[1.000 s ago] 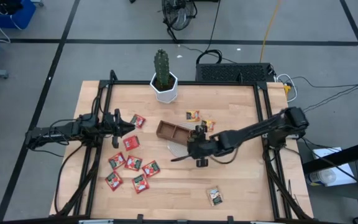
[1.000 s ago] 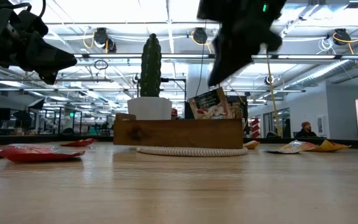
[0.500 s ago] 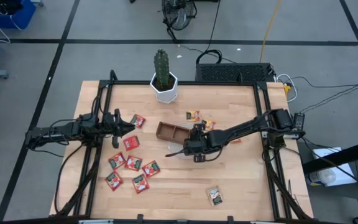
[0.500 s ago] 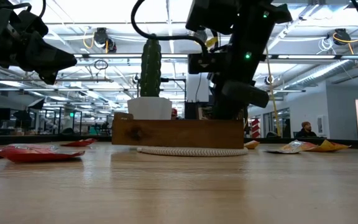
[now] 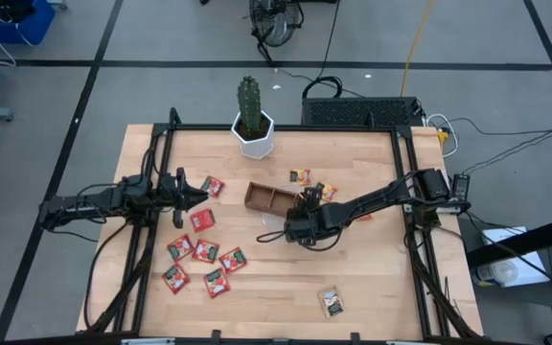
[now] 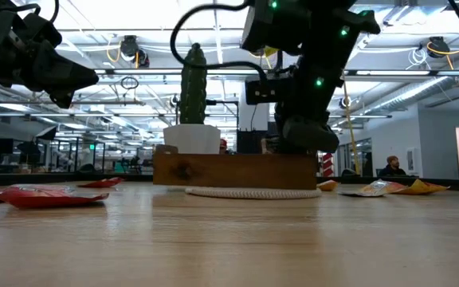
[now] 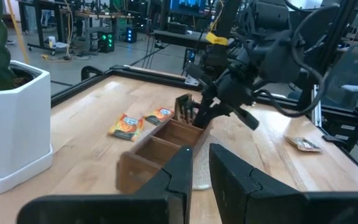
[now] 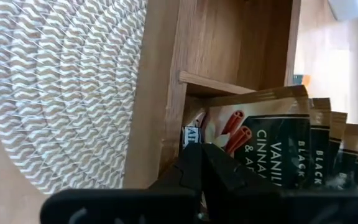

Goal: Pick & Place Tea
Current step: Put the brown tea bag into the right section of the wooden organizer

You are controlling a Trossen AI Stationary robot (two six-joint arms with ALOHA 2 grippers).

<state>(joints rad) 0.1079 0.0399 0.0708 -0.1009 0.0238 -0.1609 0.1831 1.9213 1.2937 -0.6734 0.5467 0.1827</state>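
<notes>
The brown wooden tray (image 5: 264,195) rests on a round woven mat (image 5: 270,224) at mid-table. My right gripper (image 5: 301,207) slants down into the tray's right-hand compartment, shut and empty, against a dark tea sachet (image 8: 253,127). Other sachets (image 8: 331,146) stand on edge behind it in that compartment. Loose tea lies flat on the table: red sachets (image 5: 205,252) at the left, orange ones (image 5: 300,177) beyond the tray, and a grey-white one (image 5: 331,303) near the front edge. My left gripper (image 5: 193,195) hangs level over the table's left side, narrowly open and holding nothing. My right gripper presses the dark sachet with its two closed fingers at one edge (image 8: 211,138); the fingertips (image 8: 191,163) cover the exact spot. The fingers slant down from the table's right. The sachet stands on edge inside the compartment, against the other sachets there.
A cactus in a white pot (image 5: 254,134) stands at the far edge behind the tray. Black frame rails (image 5: 405,182) run along both sides of the table. Bare wood lies between the tray and the near edge.
My right gripper has come down and tipped steeper, pressing the sachet down in the tray's right-hand compartment, and has stayed shut. The tray has slid slightly toward the table's right on its mat.
</notes>
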